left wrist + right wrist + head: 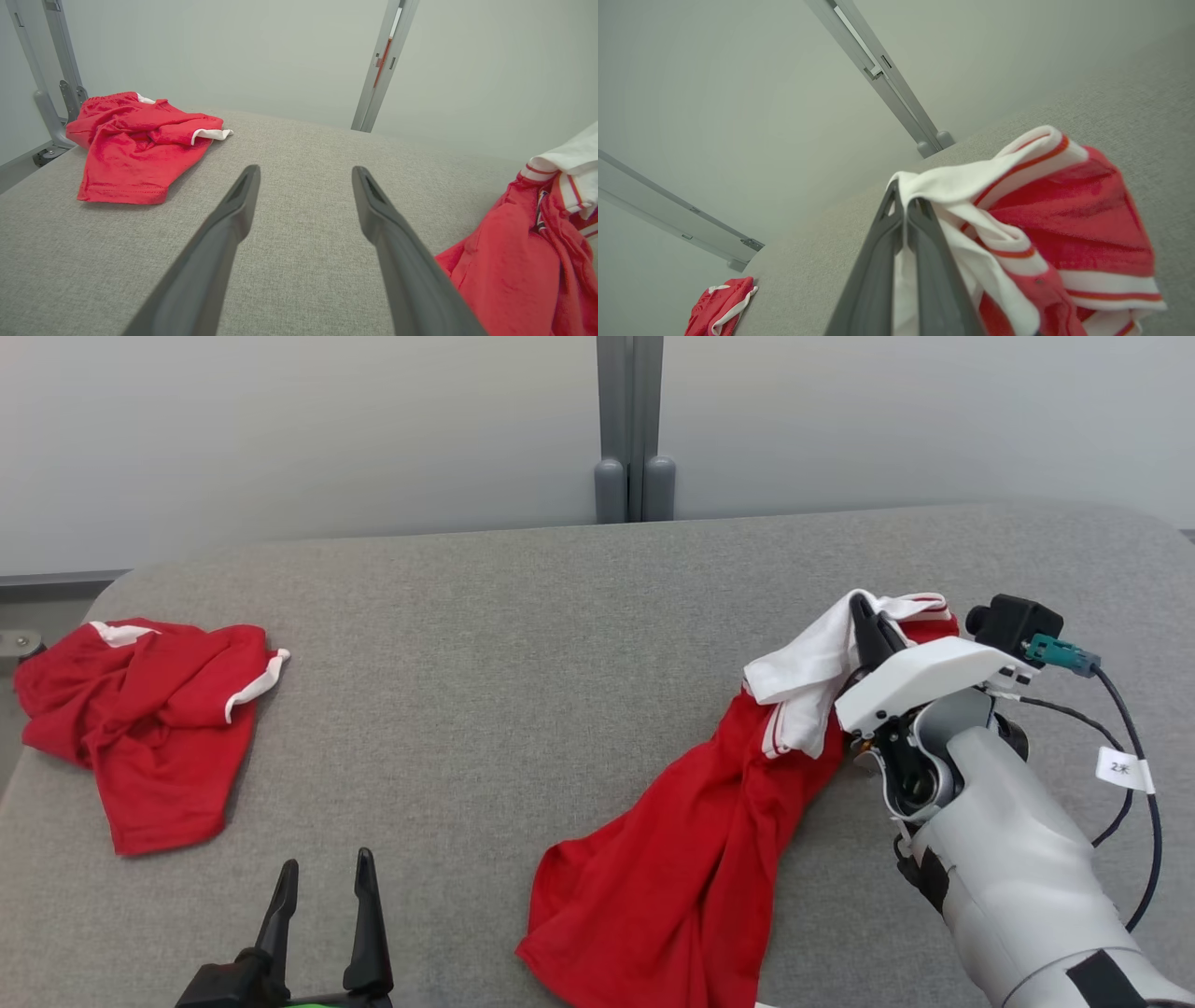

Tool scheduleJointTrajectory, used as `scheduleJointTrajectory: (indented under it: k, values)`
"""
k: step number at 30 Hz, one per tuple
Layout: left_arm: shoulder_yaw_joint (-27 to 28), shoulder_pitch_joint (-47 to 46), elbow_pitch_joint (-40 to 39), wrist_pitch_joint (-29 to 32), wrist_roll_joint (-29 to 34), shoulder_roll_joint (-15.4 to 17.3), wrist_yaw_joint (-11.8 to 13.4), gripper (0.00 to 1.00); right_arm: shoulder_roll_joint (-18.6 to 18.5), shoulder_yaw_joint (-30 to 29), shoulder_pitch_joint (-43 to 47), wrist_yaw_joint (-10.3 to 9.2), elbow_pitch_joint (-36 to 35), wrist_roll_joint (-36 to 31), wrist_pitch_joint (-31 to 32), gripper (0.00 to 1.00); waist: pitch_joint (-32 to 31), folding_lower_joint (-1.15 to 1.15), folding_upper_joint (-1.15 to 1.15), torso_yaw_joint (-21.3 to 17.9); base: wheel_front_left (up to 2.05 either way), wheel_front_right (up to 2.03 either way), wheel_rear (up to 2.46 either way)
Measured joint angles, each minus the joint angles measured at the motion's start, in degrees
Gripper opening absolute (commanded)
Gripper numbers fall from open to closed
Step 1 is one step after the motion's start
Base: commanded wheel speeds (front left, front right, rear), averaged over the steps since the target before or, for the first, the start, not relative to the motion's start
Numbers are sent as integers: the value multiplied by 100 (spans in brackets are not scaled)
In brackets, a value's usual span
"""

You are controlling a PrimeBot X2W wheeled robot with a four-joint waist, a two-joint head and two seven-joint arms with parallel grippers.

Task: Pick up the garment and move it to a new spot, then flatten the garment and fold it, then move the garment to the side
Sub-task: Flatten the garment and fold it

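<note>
Jaws of the right gripper (866,616) are being clenched on the shirt's (691,859) white trim, right of the post (630,429). Those of the left gripper (327,859) are being held wide apart and empty, left of the post. With most red cloth being left draped on the grey pad (523,644), so thin a pinch may slip, or the hem may drag and bunch. A pale wall (280,429) is being faced behind the post.

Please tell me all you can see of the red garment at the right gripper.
The red garment looks like thin soft fabric, with white red-striped trim at its far end. It is crumpled and twisted. The right gripper is shut on the white trim, holding it raised; the red rest lies on the grey table.
</note>
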Motion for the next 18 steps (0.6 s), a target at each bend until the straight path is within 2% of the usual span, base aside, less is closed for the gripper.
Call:
scheduleJointTrajectory:
  k: [1, 2, 4, 5, 6, 8, 10, 13, 18]
  values:
    - [-4, -7, 4, 0, 1, -1, -1, 100, 3, 21, -130, -1, 341, -26, -133, 0, 13, 0, 0, 26, 0, 0, 0]
    - [-1, -13, 10, 0, 2, -1, -4, 100, 2, 64, -220, -1, 586, -110, -238, 24, 25, 0, 0, 45, 0, 0, 0]
    - [1, -30, 14, 0, 9, -1, -10, 100, 5, 82, -424, 0, 1114, -196, -411, 43, 56, 0, 0, 88, 0, 0, 0]
    - [3, -34, 19, 0, 9, 0, -11, 100, 5, 64, -519, 0, 1359, -289, -501, 80, 75, 0, 0, 107, 0, 0, 0]
    - [7, -36, 21, 0, 9, 0, -10, 100, 1, 46, -579, 0, 1516, -370, -549, 100, 90, 0, 0, 119, 0, 0, 0]
    - [31, -40, 16, 0, 9, -1, -10, 100, 0, 7, -698, 0, 1818, -515, -611, 100, 125, 0, 0, 138, 0, 0, 0]
    - [73, -37, 10, 0, 9, 0, -10, 100, -37, -185, -755, 0, 1796, -1140, -634, 100, 152, 0, 0, 110, 0, 0, 0]
    - [104, -37, 3, 0, 9, 0, -10, 100, -186, -403, -631, 0, 1219, -2007, -642, 100, 167, 0, 0, 53, 0, 0, 0]
    - [145, -28, -20, 0, 16, 0, -21, 100, -130, -829, 257, 2, -76, -3463, -641, 100, 168, 0, 0, -80, 0, 0, 0]
